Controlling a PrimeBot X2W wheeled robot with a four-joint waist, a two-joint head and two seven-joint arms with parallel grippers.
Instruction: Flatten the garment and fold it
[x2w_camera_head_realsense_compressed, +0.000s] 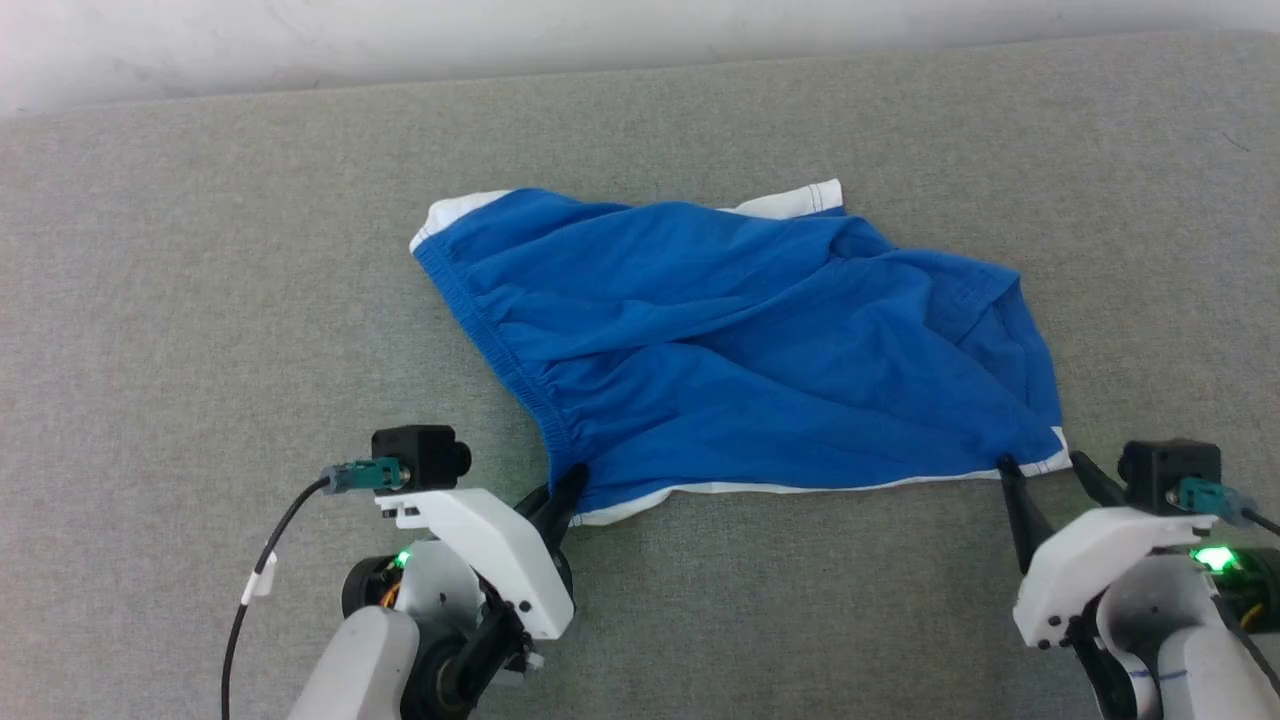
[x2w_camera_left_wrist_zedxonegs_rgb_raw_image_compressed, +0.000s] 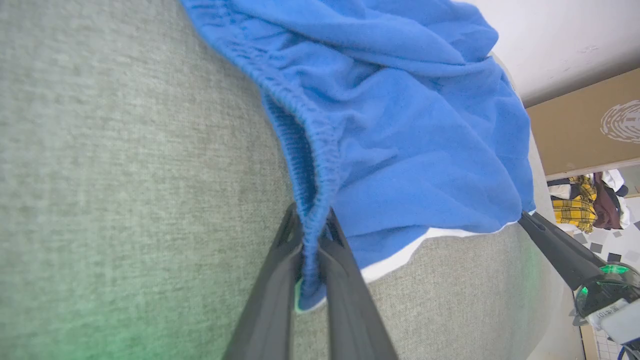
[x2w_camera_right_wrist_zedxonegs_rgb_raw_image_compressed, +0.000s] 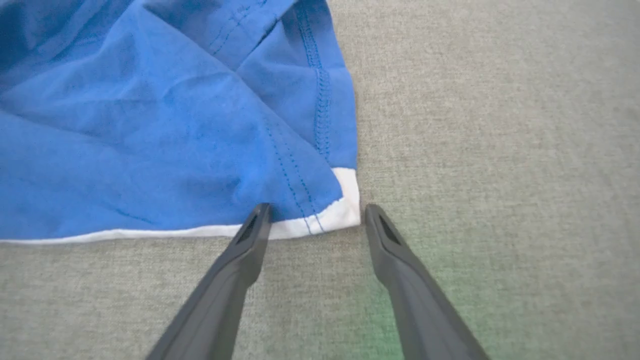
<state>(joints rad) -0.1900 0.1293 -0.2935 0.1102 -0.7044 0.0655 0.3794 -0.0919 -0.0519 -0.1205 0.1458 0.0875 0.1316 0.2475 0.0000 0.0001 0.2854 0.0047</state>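
One blue garment (x2w_camera_head_realsense_compressed: 740, 340) lies wrinkled in the middle of the grey fabric surface (x2w_camera_head_realsense_compressed: 200, 300). The left gripper (x2w_camera_head_realsense_compressed: 568, 485) is clamped on the near end of its elastic waistband. The right gripper (x2w_camera_head_realsense_compressed: 1042, 466) holds its two fingers apart, one on each side of the white-trimmed corner. Beyond the surface's edge is one cardboard box (x2w_camera_left_wrist_zedxonegs_rgb_raw_image_compressed: 585, 130).

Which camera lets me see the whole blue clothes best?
The head view: the whole garment lies crumpled on the grey surface, edge to edge. The left wrist view gives a close look at its gathered stretchy edge, pinched in the shut left jaws. The right wrist view gives its white-trimmed corner, at the tips of the open right jaws.
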